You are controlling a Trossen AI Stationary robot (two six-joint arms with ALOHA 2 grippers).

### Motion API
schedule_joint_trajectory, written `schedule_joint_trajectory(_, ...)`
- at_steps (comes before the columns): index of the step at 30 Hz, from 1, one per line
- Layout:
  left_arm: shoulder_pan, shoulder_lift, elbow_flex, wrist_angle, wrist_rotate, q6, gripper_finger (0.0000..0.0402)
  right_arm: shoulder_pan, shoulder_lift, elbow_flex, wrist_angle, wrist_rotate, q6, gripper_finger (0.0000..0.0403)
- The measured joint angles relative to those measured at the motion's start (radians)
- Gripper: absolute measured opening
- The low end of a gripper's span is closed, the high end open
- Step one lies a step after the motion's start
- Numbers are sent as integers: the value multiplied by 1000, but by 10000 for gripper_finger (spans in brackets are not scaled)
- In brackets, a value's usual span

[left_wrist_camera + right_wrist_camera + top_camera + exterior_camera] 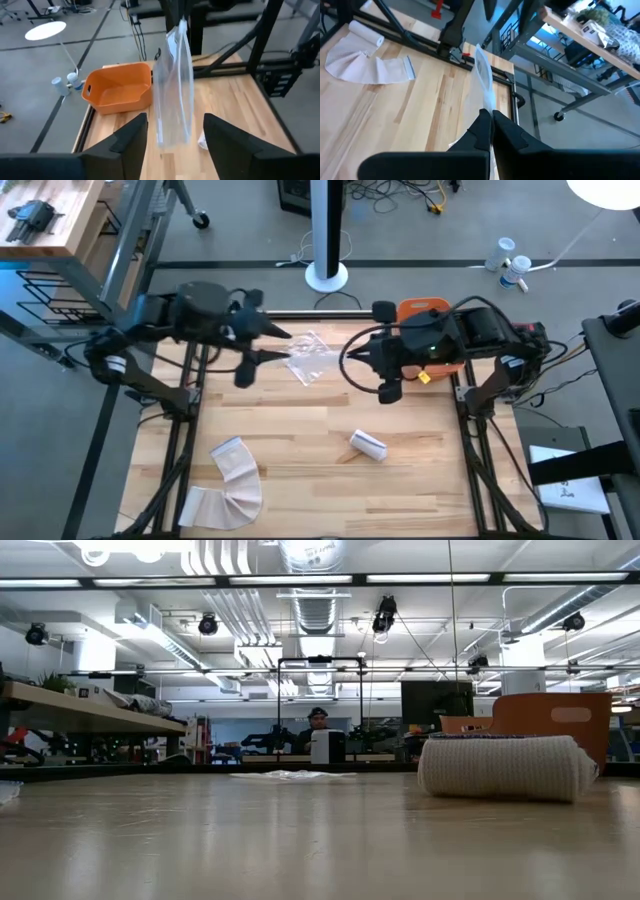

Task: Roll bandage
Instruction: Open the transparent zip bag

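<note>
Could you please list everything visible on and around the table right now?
clear plastic bags: two, transparent, one lying on the table's far middle, one held up by the right gripper
rolled bandage: one, white, table's centre-right
unrolled bandage: one, white, near-left of table
orange bin: one, far right edge of table
wooden table: one, light wood
floor lamp base: one, white, beyond the table
left gripper: fingers open, the held-up bag between them
right gripper: fingers shut on the held-up bag's edge

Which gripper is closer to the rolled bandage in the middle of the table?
Right. The right gripper is just beyond the rolled bandage; the left gripper is farther off to the side.
</note>
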Motion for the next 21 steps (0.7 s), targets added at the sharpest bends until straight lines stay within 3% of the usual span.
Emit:
schedule_joint_trajectory(10, 0, 0, -2, 29, 34, -25, 173, -9, -52, 0, 59, 52, 6, 0)
schedule_joint_trajectory(21, 1, 66, -4, 63, 26, 43, 114, -9, -53, 0, 71, 52, 57, 0)
